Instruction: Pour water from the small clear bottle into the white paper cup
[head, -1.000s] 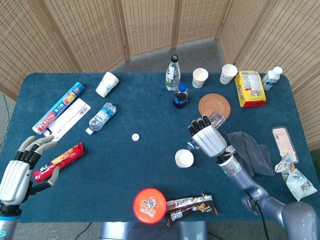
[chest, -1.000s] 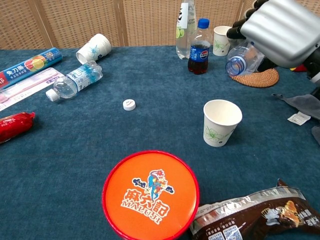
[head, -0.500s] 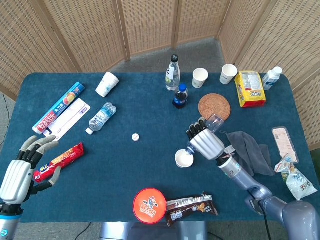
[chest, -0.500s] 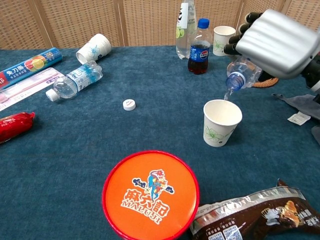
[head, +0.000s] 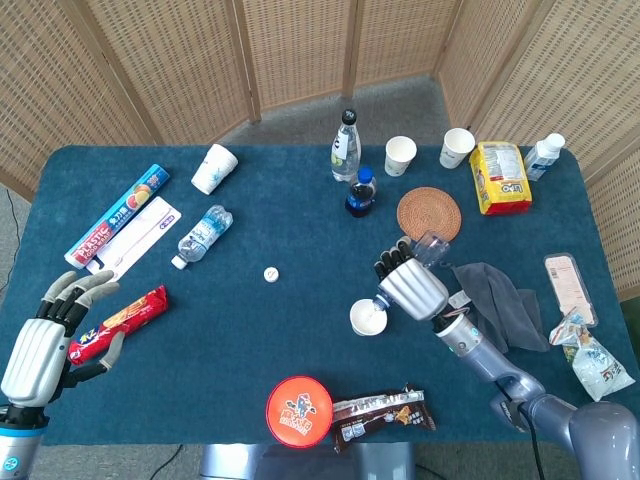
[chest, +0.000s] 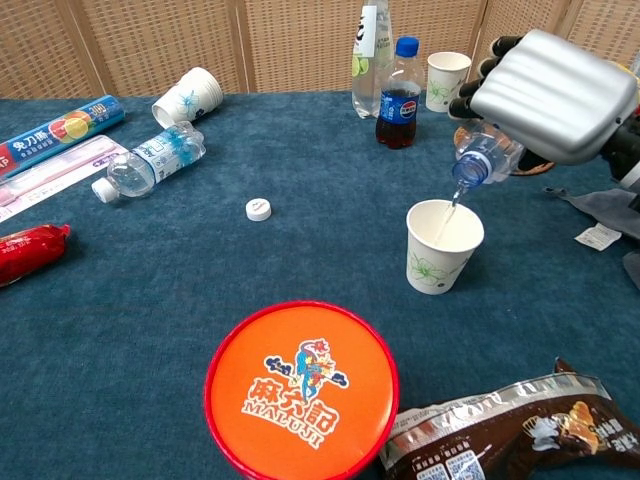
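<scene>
My right hand (chest: 548, 93) (head: 411, 286) grips the small clear bottle (chest: 482, 160) (head: 431, 245), tilted neck-down over the white paper cup (chest: 443, 244) (head: 367, 317). A thin stream of water runs from the bottle's mouth into the cup. The cup stands upright on the blue table, right of centre. The bottle's white cap (chest: 259, 208) (head: 270, 273) lies loose on the cloth to the left. My left hand (head: 45, 335) hovers open at the table's near left edge, beside a red snack packet (head: 118, 321), holding nothing.
An orange lid (chest: 301, 392) and a brown snack wrapper (chest: 505, 423) lie near the front edge. A cola bottle (chest: 399, 80), a tall bottle (head: 344, 147), other cups (head: 400, 155), a woven coaster (head: 429, 212) and a grey cloth (head: 497, 299) sit behind and right. A lying bottle (head: 203, 234) rests left.
My right hand has tipped the bottle steeper and brought its mouth down over the cup; water now streams into it. My left hand has stayed put.
</scene>
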